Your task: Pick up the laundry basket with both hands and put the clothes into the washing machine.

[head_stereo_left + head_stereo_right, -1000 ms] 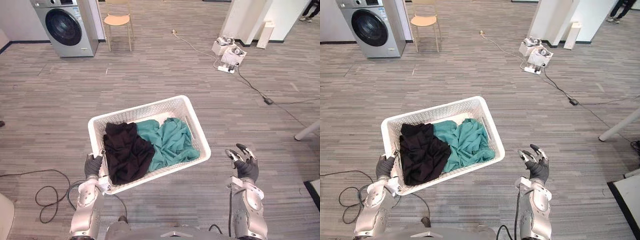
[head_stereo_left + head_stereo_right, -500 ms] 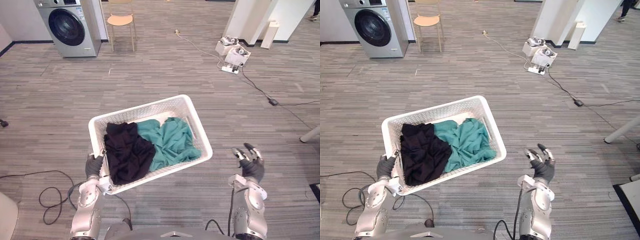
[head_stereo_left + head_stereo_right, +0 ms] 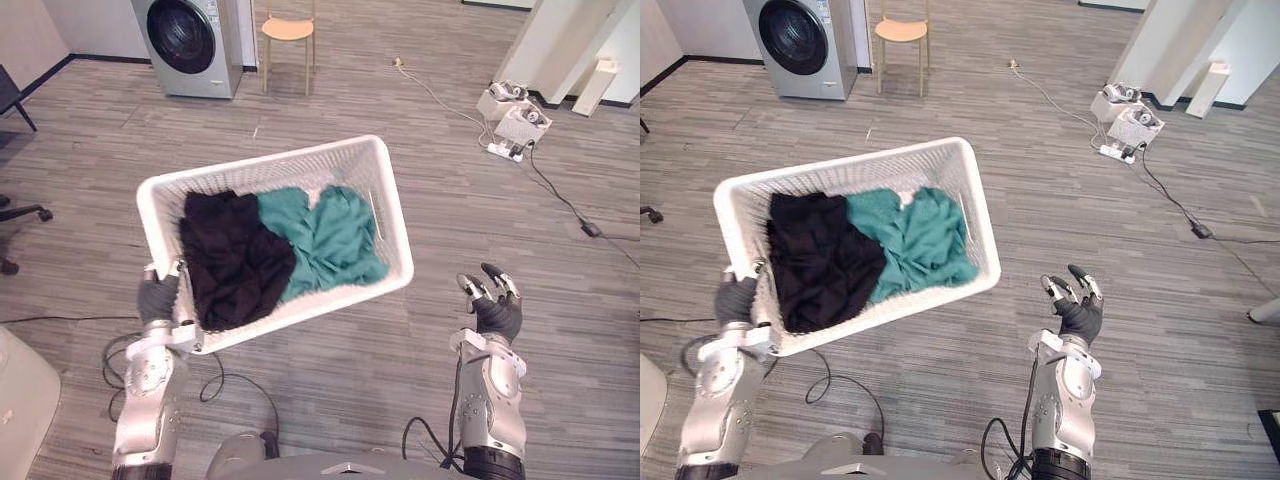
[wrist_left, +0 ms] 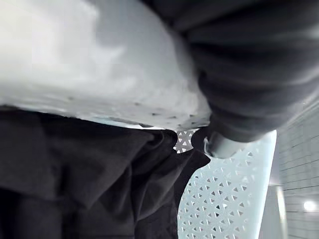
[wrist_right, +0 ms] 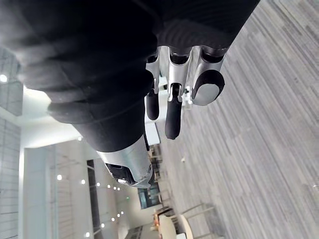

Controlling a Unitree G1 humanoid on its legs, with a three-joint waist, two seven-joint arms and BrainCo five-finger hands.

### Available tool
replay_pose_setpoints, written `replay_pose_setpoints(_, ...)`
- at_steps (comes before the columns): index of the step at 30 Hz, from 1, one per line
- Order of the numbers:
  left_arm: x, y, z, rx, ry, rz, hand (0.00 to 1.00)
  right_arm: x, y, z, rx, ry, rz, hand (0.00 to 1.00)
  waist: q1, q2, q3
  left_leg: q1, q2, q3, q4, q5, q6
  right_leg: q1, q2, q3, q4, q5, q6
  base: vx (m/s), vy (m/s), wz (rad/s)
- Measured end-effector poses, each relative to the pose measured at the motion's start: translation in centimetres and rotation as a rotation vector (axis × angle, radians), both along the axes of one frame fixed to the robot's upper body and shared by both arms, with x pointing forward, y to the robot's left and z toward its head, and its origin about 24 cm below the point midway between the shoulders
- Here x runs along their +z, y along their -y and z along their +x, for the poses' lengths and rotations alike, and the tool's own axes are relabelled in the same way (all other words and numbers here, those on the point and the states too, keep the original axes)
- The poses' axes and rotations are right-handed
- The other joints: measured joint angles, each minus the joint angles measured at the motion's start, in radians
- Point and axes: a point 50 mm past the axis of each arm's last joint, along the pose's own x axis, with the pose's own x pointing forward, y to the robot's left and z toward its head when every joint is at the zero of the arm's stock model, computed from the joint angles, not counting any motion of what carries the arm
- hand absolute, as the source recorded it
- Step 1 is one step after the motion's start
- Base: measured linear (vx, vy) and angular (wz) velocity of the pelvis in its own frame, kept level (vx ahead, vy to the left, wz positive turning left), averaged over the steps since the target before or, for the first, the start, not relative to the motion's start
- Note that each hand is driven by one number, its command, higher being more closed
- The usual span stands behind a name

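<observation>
The left hand (image 3: 157,298) still grips the near corner of the white perforated plastic laundry basket (image 3: 395,220), which now seems lifted higher with its black and teal clothes (image 3: 325,235), while the spread right hand (image 3: 492,310) stays clear, so the carry is one-handed.

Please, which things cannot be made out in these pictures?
Grip of the left hand: left eye view, hidden behind the laundry basket rim.
Basket floor: both eye views, covered by the black garment and teal garment.
Top of the washing machine, back of the chair: cut off by the upper edge.
</observation>
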Motion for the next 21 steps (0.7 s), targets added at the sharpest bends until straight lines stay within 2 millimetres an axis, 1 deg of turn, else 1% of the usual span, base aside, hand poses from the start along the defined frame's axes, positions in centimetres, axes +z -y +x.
replay_pose_setpoints(1, 1.0, -0.6, -1.0, 0.032, 0.037, 0.015, 1.00, -0.5, 0.1, -0.3, -0.004, -0.022, 0.004, 1.00, 0.000, 0.002, 0.001, 0.024, 0.000, -0.010, -0.014, 0.001, 0.000, -0.004, -0.005, 0.000, 0.045, 0.012, -0.018, 0.09, -0.026, 0.11)
replay_pose_setpoints(2, 1.6, -0.9, -1.5, 0.048, 0.060, 0.027, 1.00, -0.8, 0.1, -0.4, -0.002, -0.031, 0.007, 1.00, 0.000, 0.005, 0.004, 0.040, 0.004, -0.016, -0.025, 0.002, 0.003, -0.014, -0.008, 0.000, 0.072, 0.014, -0.028, 0.08, -0.060, 0.05)
replay_pose_setpoints(3, 2.7, -1.4, -2.1, 0.074, 0.112, 0.055, 1.00, -1.3, 0.0, -0.4, 0.008, -0.050, 0.016, 1.00, 0.003, 0.020, 0.011, 0.062, 0.011, -0.026, -0.048, 0.004, 0.000, -0.024, 0.001, 0.000, 0.078, -0.059, -0.021, 0.06, -0.096, 0.03)
replay_pose_setpoints(4, 3.8, -1.9, -2.4, 0.101, 0.179, 0.079, 1.00, -1.4, -0.1, -0.3, 0.018, -0.051, 0.018, 1.00, 0.007, 0.022, 0.013, 0.070, 0.020, -0.040, -0.062, 0.003, 0.002, -0.042, 0.022, 0.000, 0.051, -0.109, -0.014, 0.05, -0.116, 0.05)
replay_pose_setpoints(6, 5.1, -2.5, -2.9, 0.136, 0.273, 0.098, 1.00, -1.4, -0.2, 0.2, 0.035, -0.042, 0.018, 1.00, 0.009, 0.029, 0.017, 0.077, 0.041, -0.043, -0.082, 0.006, -0.007, -0.092, 0.061, 0.004, -0.009, -0.130, -0.010, 0.04, -0.162, 0.06)
replay_pose_setpoints(7, 5.6, -2.6, -2.8, 0.146, 0.312, 0.096, 1.00, -1.3, -0.2, 0.4, 0.038, -0.036, 0.016, 1.00, 0.007, 0.039, 0.022, 0.084, 0.056, -0.046, -0.082, 0.007, -0.028, -0.108, 0.083, 0.007, -0.057, -0.121, -0.002, 0.04, -0.178, 0.13)
replay_pose_setpoints(8, 5.7, -2.6, -2.7, 0.143, 0.322, 0.091, 1.00, -1.3, -0.2, 0.3, 0.040, -0.038, 0.016, 1.00, 0.002, 0.040, 0.023, 0.086, 0.057, -0.055, -0.079, 0.006, -0.041, -0.107, 0.089, 0.009, -0.092, -0.103, -0.001, 0.06, -0.200, 0.43)
replay_pose_setpoints(9, 5.8, -2.4, -2.5, 0.128, 0.330, 0.086, 1.00, -1.4, -0.3, 0.2, 0.045, -0.044, 0.016, 1.00, -0.013, 0.025, 0.019, 0.085, 0.051, -0.076, -0.061, -0.006, -0.070, -0.099, 0.089, 0.007, -0.135, -0.046, -0.005, 0.06, -0.184, 0.49)
replay_pose_setpoints(10, 5.8, -2.2, -2.4, 0.112, 0.332, 0.076, 1.00, -1.5, -0.3, 0.1, 0.044, -0.048, 0.014, 1.00, -0.017, 0.013, 0.018, 0.083, 0.047, -0.087, -0.045, -0.021, -0.085, -0.096, 0.087, 0.011, -0.140, -0.014, 0.002, 0.10, -0.253, 0.62)
replay_pose_setpoints(11, 5.0, -1.1, -1.9, 0.065, 0.313, 0.019, 1.00, -1.5, 0.1, -0.1, 0.042, -0.057, -0.001, 1.00, -0.019, 0.034, 0.021, 0.079, 0.075, -0.111, -0.007, -0.055, -0.102, -0.074, 0.099, -0.009, -0.115, -0.040, 0.046, 0.16, -0.292, 0.44)
replay_pose_setpoints(12, 3.9, 0.2, -1.3, 0.001, 0.278, -0.032, 1.00, -1.4, 0.3, -0.2, 0.050, -0.062, -0.018, 1.00, -0.017, 0.061, 0.018, 0.074, 0.108, -0.125, 0.012, -0.072, -0.125, -0.066, 0.125, -0.029, -0.100, -0.073, 0.036, 0.19, -0.287, 0.35)
replay_pose_setpoints(13, 3.1, 1.3, -0.7, -0.059, 0.249, -0.073, 1.00, -1.3, 0.2, -0.1, 0.064, -0.062, -0.024, 1.00, -0.018, 0.077, 0.015, 0.079, 0.133, -0.124, 0.019, -0.079, -0.131, -0.067, 0.142, -0.037, -0.084, -0.098, 0.024, 0.18, -0.231, 0.14)
replay_pose_setpoints(14, 2.2, 2.3, -0.1, -0.123, 0.218, -0.105, 1.00, -1.3, -0.2, 0.1, 0.085, -0.063, -0.027, 1.00, -0.023, 0.086, 0.012, 0.081, 0.158, -0.117, 0.030, -0.079, -0.135, -0.066, 0.158, -0.046, -0.074, -0.126, 0.005, 0.18, -0.204, 0.03)
replay_pose_setpoints(15, 1.4, 3.3, 0.5, -0.181, 0.184, -0.118, 1.00, -1.4, -0.6, 0.3, 0.106, -0.062, -0.025, 1.00, -0.030, 0.088, 0.013, 0.073, 0.179, -0.102, 0.071, -0.068, -0.142, -0.060, 0.177, -0.048, -0.067, -0.151, -0.006, 0.24, -0.267, 0.02)
replay_pose_setpoints(16, 0.3, 4.7, 1.2, -0.269, 0.130, -0.126, 1.00, -1.4, -1.2, 0.5, 0.139, -0.061, -0.023, 1.00, -0.044, 0.090, 0.015, 0.025, 0.224, -0.088, 0.208, -0.045, -0.105, -0.040, 0.208, -0.054, -0.060, -0.173, -0.015, 0.24, -0.286, -0.07)
replay_pose_setpoints(17, -0.3, 5.3, 1.4, -0.303, 0.102, -0.128, 1.00, -1.4, -1.4, 0.6, 0.153, -0.059, -0.022, 1.00, -0.046, 0.090, 0.020, -0.001, 0.245, -0.089, 0.288, -0.025, -0.072, -0.027, 0.220, -0.053, -0.057, -0.180, -0.016, 0.25, -0.280, -0.44)
replay_pose_setpoints(18, -1.3, 5.8, 1.5, -0.343, 0.049, -0.127, 1.00, -1.6, -1.6, 0.6, 0.164, -0.068, -0.021, 1.00, -0.043, 0.095, 0.030, -0.048, 0.295, -0.083, 0.453, 0.040, 0.015, 0.004, 0.253, -0.033, -0.060, -0.196, -0.033, 0.27, -0.244, -0.88)
replay_pose_setpoints(19, -1.8, 5.7, 1.6, -0.337, 0.018, -0.131, 1.00, -1.8, -1.5, 0.3, 0.161, -0.081, -0.022, 1.00, -0.038, 0.102, 0.041, -0.099, 0.347, -0.078, 0.594, 0.154, 0.058, 0.036, 0.282, 0.001, -0.071, -0.208, -0.050, 0.34, -0.232, -1.02)
replay_pose_setpoints(20, -1.9, 5.6, 1.6, -0.334, 0.006, -0.130, 1.00, -1.8, -1.5, 0.3, 0.165, -0.084, -0.025, 1.00, -0.037, 0.098, 0.047, -0.121, 0.360, -0.078, 0.653, 0.174, 0.067, 0.046, 0.289, 0.018, -0.077, -0.213, -0.057, 0.30, -0.160, -1.05)
replay_pose_setpoints(21, -2.0, 5.7, 1.8, -0.337, 0.002, -0.133, 1.00, -1.6, -1.3, 0.3, 0.163, -0.088, -0.038, 1.00, -0.036, 0.098, 0.050, -0.168, 0.362, -0.076, 0.735, 0.114, 0.052, 0.063, 0.298, 0.056, -0.103, -0.214, -0.059, 0.40, -0.137, -0.94)
